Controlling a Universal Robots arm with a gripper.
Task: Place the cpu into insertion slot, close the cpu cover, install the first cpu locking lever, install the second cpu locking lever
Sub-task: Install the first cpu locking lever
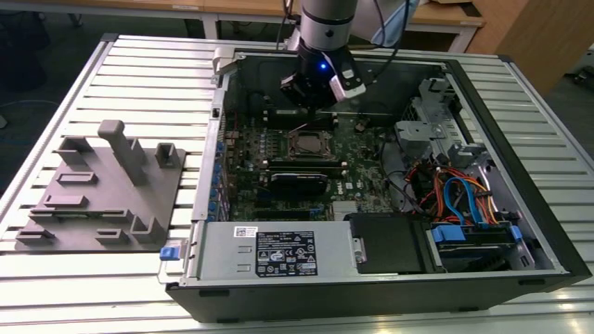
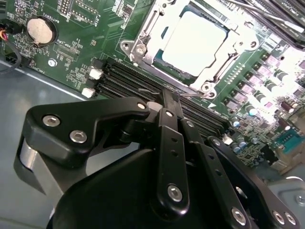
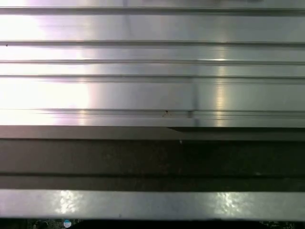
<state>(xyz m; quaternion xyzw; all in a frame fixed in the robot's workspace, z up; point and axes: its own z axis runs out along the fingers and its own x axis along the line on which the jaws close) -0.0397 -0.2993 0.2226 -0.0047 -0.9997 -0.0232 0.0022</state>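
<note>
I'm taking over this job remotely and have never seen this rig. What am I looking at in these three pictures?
The exterior view shows one robot arm reaching down into an open computer case lying on a ribbed metal table. A grey parts fixture sits on the exterior view's left. The second wrist view looks past the black gripper, shut and holding nothing, at the green board: the cpu already sits in its slot with the cpu cover down around it. The first wrist view faces the table's metal ribs.
</note>
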